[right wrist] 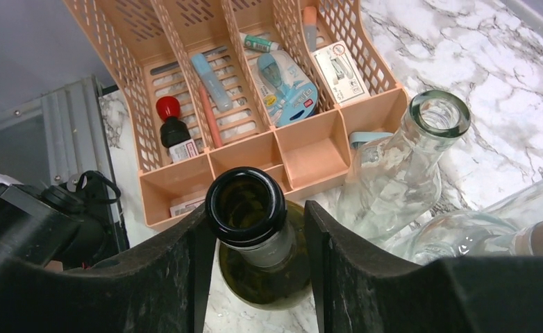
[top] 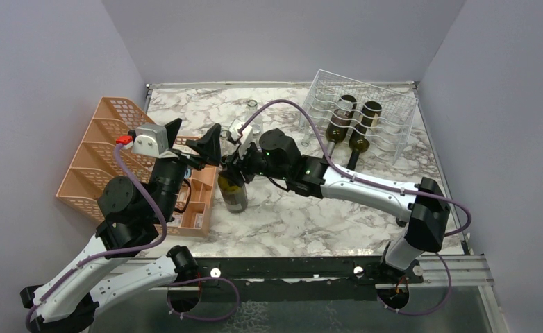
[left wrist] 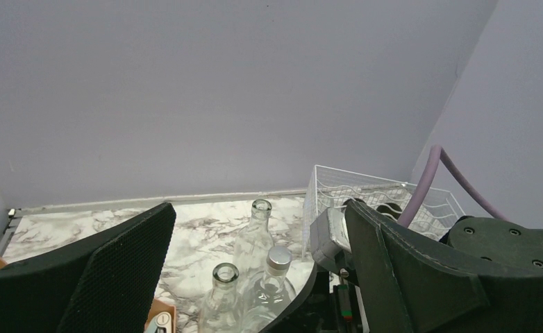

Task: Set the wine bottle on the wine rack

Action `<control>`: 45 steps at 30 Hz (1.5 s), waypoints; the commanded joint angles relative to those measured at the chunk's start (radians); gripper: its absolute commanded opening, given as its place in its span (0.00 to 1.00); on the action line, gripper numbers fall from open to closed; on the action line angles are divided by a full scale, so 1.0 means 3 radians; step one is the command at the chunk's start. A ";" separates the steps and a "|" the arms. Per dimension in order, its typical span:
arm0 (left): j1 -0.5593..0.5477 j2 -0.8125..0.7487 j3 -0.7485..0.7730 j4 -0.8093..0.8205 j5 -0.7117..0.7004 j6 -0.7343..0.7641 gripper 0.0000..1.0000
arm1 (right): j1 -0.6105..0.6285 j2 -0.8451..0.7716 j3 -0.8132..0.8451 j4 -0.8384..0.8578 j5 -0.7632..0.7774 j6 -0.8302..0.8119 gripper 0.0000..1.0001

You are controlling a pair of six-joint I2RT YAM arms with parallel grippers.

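Observation:
A dark green wine bottle [top: 232,194] stands upright on the marble table, just right of the orange organizer. My right gripper [top: 235,171] straddles its neck from the side. In the right wrist view the open mouth of the wine bottle [right wrist: 246,207] sits between the two black fingers of the right gripper [right wrist: 256,216]; the left finger is at the lip and a narrow gap shows on the right side. My left gripper [top: 192,137] hangs wide open and empty just left of the bottle. The white wire wine rack [top: 387,104] stands at the back right, with two dark bottles [top: 352,125] lying in it.
An orange mesh organizer [top: 109,159] with stationery fills the left side. Three clear glass bottles [left wrist: 255,236] stand close behind the green one; one of them [right wrist: 401,166] is right beside my right finger. The wine rack [left wrist: 338,184] lies beyond them.

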 commanded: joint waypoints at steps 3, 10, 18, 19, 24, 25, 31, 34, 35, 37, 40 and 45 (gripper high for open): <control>-0.0019 -0.0037 -0.0025 -0.0045 -0.0091 -0.0061 0.99 | 0.0083 0.0024 0.0107 0.0172 0.0162 -0.0140 0.37; -0.0019 -0.0032 -0.0065 -0.0042 -0.0066 -0.0109 0.99 | 0.0116 -0.0211 -0.0085 0.0276 0.0496 -0.0173 0.17; -0.0019 0.0081 -0.0107 -0.0043 0.0027 -0.0184 0.99 | 0.0114 -0.0824 -0.0540 0.0304 0.1053 -0.0117 0.08; -0.0019 0.0089 -0.0147 -0.0006 0.0044 -0.0217 0.99 | 0.0115 -0.0920 -0.0627 0.0301 0.1173 -0.0098 0.07; -0.0019 0.0209 -0.0492 0.0430 0.0394 -0.0233 0.99 | 0.0112 -0.1381 -0.0992 0.0207 0.1935 0.0094 0.03; -0.0019 0.0254 -0.0541 0.0470 0.0467 -0.0245 0.99 | 0.0113 -0.1457 -0.1042 0.0165 0.2097 0.0152 0.03; -0.0018 0.0514 -0.0824 0.0597 0.1255 -0.0199 0.99 | 0.0113 -0.1862 -0.1194 -0.0176 0.2594 0.0477 0.02; -0.0019 0.0592 -0.1015 0.0746 0.1879 -0.0126 0.99 | 0.0114 -0.1984 -0.1197 -0.0317 0.2788 0.0588 0.02; -0.0019 0.0614 -0.1104 0.0847 0.2030 -0.0110 0.99 | 0.0113 -0.2013 -0.1187 -0.0364 0.2855 0.0623 0.02; -0.0019 0.0645 -0.1313 0.1094 0.2222 -0.0201 0.99 | 0.0114 -0.2061 -0.1153 -0.0444 0.2943 0.0683 0.01; -0.0019 0.0730 -0.1599 0.1418 0.2479 -0.0280 0.99 | 0.0115 -0.2131 -0.1116 -0.0489 0.2972 0.0698 0.01; -0.0019 0.1039 -0.1690 0.1472 0.2708 -0.0208 0.99 | 0.0111 -0.2206 -0.1045 -0.0538 0.2887 0.0697 0.01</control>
